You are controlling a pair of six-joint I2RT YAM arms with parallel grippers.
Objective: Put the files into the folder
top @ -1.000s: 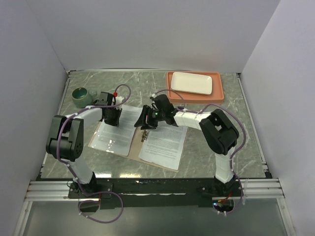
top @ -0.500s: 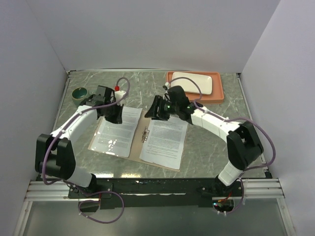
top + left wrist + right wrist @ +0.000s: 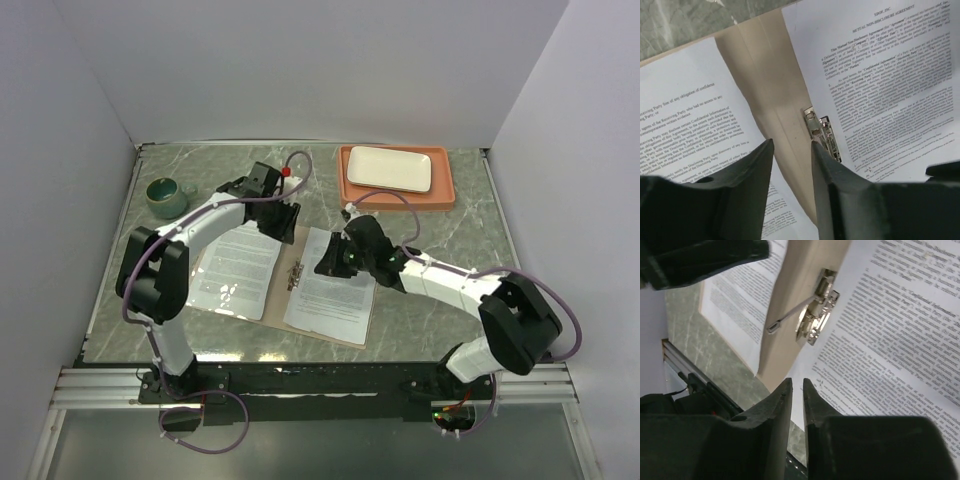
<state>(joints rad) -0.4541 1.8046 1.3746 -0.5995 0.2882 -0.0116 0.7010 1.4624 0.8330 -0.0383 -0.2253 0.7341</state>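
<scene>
The tan folder [image 3: 280, 298] lies open flat on the table with a metal clip [image 3: 295, 272] on its crease. One of the files, a glossy-sleeved sheet [image 3: 238, 268], lies on its left half. A plain printed sheet [image 3: 335, 292] lies on the right half. My left gripper [image 3: 283, 225] hovers over the folder's far edge near the crease. In the left wrist view it [image 3: 791, 146] is open and empty above the tan strip [image 3: 765, 75]. My right gripper [image 3: 326, 265] hangs over the right sheet's upper left part. In the right wrist view it [image 3: 796, 384] shows a slim empty gap beside the clip [image 3: 816, 315].
A salmon tray [image 3: 446, 186] holding a white plate [image 3: 390, 168] stands at the back right. A green cup [image 3: 165, 196] sits at the back left. White walls close in the table on three sides.
My left gripper has slid right along the folder's far edge and opened. My right gripper has come nearer over the right sheet and its jaws have narrowed.
</scene>
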